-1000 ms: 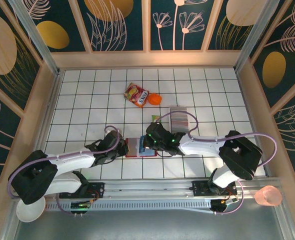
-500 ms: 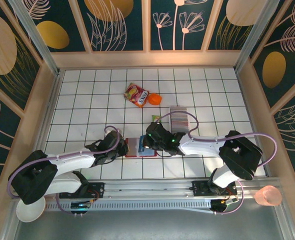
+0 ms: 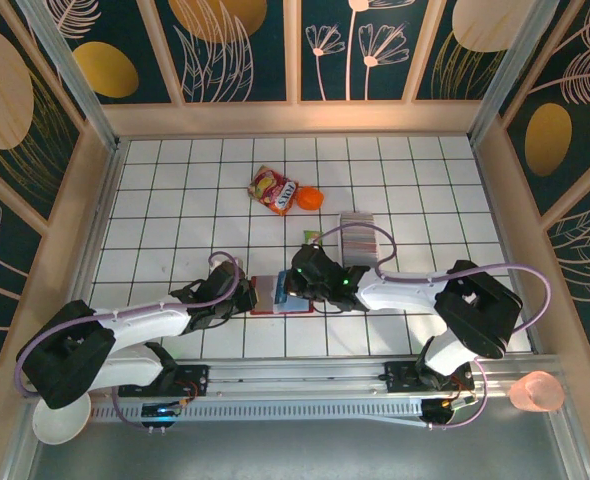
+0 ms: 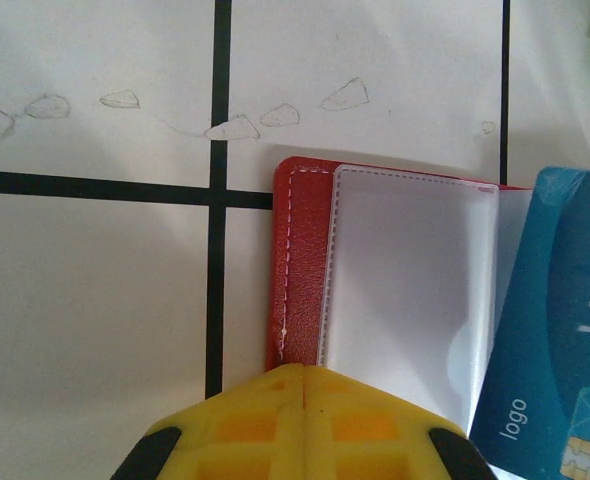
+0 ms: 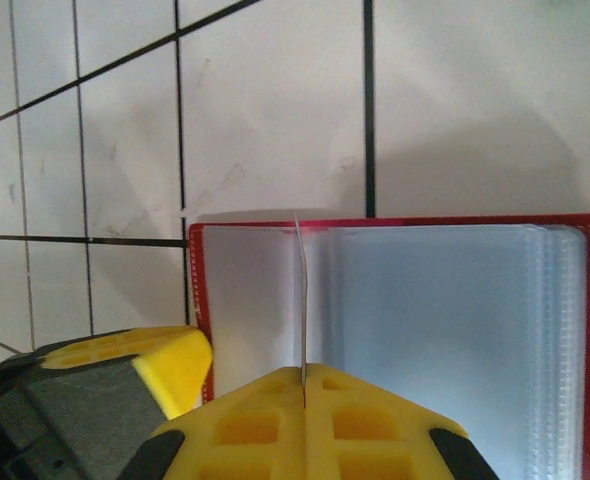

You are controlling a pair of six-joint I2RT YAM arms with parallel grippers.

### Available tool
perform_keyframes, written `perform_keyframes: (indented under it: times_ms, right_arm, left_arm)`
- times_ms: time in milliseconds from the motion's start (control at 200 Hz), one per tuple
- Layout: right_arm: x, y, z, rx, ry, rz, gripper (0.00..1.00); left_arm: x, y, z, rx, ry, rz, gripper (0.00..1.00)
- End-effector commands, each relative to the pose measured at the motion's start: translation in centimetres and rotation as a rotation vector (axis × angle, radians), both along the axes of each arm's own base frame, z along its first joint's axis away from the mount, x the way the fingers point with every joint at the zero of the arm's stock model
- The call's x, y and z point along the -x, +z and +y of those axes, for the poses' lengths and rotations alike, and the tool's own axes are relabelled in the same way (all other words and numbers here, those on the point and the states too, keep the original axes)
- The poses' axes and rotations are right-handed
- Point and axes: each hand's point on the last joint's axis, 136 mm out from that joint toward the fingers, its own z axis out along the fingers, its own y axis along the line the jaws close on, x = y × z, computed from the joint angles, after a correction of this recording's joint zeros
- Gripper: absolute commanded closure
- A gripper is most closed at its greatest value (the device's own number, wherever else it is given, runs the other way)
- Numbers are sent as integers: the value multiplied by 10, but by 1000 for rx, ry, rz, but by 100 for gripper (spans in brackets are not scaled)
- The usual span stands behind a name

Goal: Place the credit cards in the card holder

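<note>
My right end effector pinches a blue card edge-on just above the open card holder; my left end effector, pressed together, sits at its left edge.

High overhead view of the whole table; both wrist views close on the same card holder

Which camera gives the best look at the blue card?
The left wrist view: the blue card shows its printed face and chip, by the card holder. The right wrist view gives it edge-on, a thin line pinched in the right gripper; the top view, a tiny blue patch.
</note>
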Motion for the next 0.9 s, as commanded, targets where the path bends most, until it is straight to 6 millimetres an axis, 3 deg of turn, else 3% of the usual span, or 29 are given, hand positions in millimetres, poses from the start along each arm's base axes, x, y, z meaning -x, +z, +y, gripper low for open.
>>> perform_keyframes:
  times_ms: [0, 896]
  right_arm:
    - [2, -10, -15, 48, -39, 7, 100]
    - [14, -4, 2, -155, -21, 41, 100]
  left_arm:
    - [3, -5, 5, -15, 2, 2, 100]
    - [3, -4, 3, -4, 0, 5, 100]
